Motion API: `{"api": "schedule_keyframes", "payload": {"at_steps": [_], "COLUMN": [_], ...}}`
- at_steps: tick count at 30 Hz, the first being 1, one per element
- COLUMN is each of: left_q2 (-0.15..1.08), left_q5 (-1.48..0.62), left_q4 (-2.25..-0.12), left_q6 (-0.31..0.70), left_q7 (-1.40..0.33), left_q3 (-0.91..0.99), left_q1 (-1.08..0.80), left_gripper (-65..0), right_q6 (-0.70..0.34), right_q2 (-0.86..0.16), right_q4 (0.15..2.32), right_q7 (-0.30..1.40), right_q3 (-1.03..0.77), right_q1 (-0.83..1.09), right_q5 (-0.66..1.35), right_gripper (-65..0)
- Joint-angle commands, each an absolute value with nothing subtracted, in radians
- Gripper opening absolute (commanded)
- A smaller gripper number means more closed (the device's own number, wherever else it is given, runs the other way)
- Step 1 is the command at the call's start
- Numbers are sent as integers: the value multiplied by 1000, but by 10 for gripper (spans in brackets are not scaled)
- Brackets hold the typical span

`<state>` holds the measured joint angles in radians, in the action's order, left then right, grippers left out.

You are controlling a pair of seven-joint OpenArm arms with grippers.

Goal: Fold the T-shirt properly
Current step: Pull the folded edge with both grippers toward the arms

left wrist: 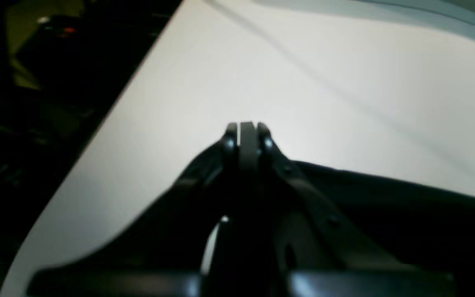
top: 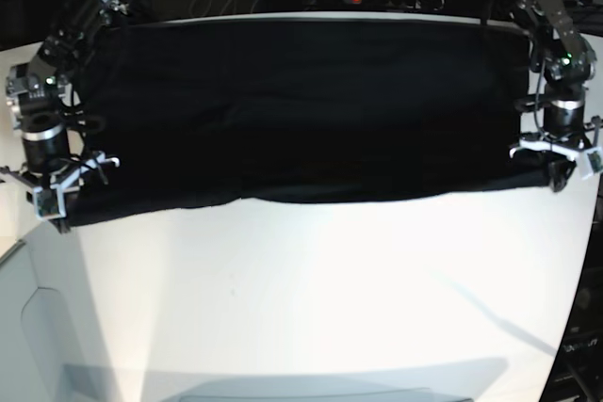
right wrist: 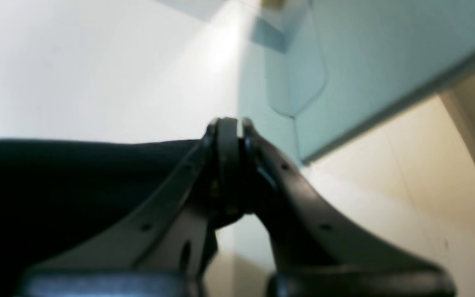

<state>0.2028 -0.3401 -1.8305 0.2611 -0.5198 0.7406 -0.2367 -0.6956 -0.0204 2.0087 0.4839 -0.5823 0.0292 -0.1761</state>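
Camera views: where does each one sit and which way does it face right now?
Left wrist: on the left arm, looking along its shut left gripper over the white table; T-shirt at the lower right.
Right wrist: on the right arm, looking along the shut right gripper; black cloth at the left.
Base: in front, facing both arms, which hold the stretched shirt's near edge.
Shared: all show the shirt and the table.

White table (top: 311, 289) filled most of base view, bare & glossy across lower half. Black T-shirt (top: 292, 110) lay spread over upper half, edge to edge, w/ wavy hem across frame's middle. Faint shadows at bottom right.
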Motion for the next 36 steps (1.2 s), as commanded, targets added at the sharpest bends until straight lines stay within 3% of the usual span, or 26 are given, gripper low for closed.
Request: {"api": "schedule_keyframes", "payload": {"at_steps": [1,22,30,36], "left_q2": [205,188,189,189], "left_q5": [-343,-463,-463,-458], "left_q4": [-1860,-1868,-1867,-1860], "left_q6": [257,257,257,257], "left_q7": [-492,-489,-490,-490], "left_q3": [765,817,817,817], "left_q1": [-242,-423,-426,-430], "left_gripper": [-649,-649,-649,-649], "right_q6": [-698,-698,-698,-698], "right_q2": [-27,10,157,157], "right_q4": [2026,2040,2040,2038], "right_q7": [461,460,206,139], "right_q3": [-588,-627,-618,-627], "right_q1": [39,367,533,599], "right_q5": [-163,-163,-163,-82], "right_gripper": [-650,-650,-650,-650]}}
